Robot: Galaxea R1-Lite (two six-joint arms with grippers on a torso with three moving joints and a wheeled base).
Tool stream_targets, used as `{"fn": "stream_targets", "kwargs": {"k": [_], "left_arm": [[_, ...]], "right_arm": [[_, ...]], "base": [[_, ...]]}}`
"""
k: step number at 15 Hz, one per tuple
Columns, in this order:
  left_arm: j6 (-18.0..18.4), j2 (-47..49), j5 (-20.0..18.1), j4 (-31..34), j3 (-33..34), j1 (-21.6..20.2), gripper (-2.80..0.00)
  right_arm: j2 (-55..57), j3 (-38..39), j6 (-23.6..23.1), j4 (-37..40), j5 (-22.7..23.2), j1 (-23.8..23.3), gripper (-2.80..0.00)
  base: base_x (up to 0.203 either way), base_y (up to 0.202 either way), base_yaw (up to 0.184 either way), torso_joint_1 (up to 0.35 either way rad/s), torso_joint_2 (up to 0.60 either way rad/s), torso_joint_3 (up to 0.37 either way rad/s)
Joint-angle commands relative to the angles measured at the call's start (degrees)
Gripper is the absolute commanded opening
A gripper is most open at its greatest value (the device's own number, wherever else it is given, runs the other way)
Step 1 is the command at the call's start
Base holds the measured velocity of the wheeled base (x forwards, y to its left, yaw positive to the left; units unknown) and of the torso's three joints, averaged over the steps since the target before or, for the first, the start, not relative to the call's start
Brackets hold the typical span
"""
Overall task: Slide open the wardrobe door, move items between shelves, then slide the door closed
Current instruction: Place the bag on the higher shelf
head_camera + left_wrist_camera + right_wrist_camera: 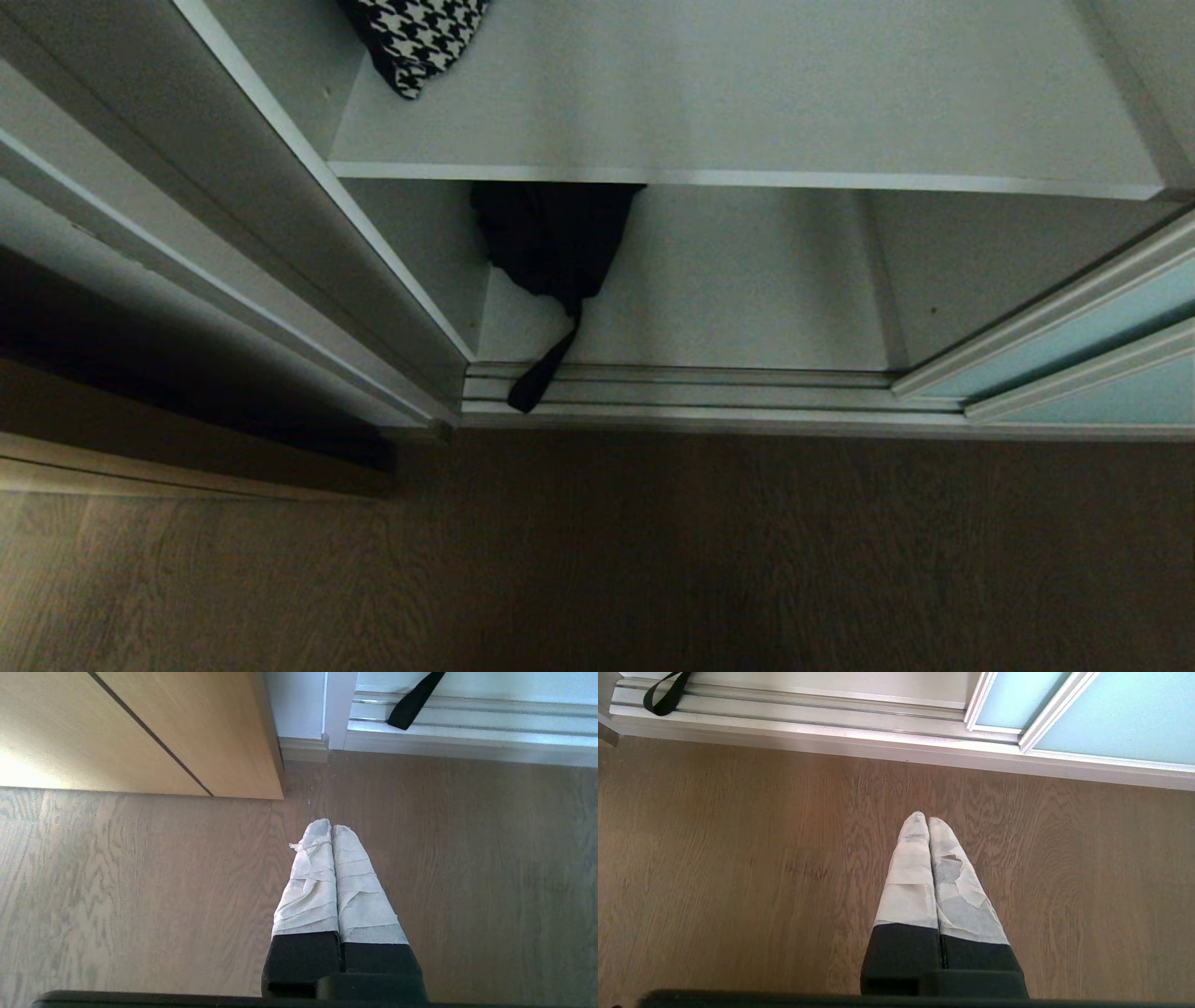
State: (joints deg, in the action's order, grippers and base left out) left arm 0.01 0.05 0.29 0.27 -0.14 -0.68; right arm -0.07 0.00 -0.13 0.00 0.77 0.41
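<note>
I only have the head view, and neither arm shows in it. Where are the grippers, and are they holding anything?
Observer: The left gripper hangs over the wood floor, fingers pressed together, holding nothing.
Operator: And the right?
Observer: The right gripper is also shut and empty, above the floor short of the door track.
Operator: What's that dark shape on my left?
Observer: A beige wooden cabinet standing beside the wardrobe.
Operator: Is the black strap a loose end?
Observer: No, the right wrist view shows it as a closed loop lying across the track.
</note>
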Motion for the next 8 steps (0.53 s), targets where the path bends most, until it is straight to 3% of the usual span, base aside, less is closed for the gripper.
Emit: {"fn": "stream_targets", "kwargs": {"k": [1,3,5,8], "left_arm": [[2.0,0.1,-0.2,0.4,-0.3,0.0,-2.80],[3.5,0.2,-1.8,0.6,-2.1,0.0,-2.80],[3.8,1.7,-5.7,4.3,-9.0,0.0,-2.80],[2.4,10.8,-9.9,8.7,-15.3,0.0,-2.80]], "right_arm": [[-0.1,0.0,0.0,0.0,0.0,0.0,-2.80],[-0.1,0.0,0.0,0.0,0.0,0.0,-2.80],[-0.1,0.0,0.0,0.0,0.0,0.0,-2.80],[-0.1,0.0,0.0,0.0,0.0,0.0,-2.80]], "base": [[0.000,0.000,0.000,0.000,0.00,0.000],[0.000,0.000,0.000,0.000,0.00,0.000],[0.000,0.000,0.000,0.000,0.00,0.000],[0.000,0.000,0.000,0.000,0.00,0.000]]}}
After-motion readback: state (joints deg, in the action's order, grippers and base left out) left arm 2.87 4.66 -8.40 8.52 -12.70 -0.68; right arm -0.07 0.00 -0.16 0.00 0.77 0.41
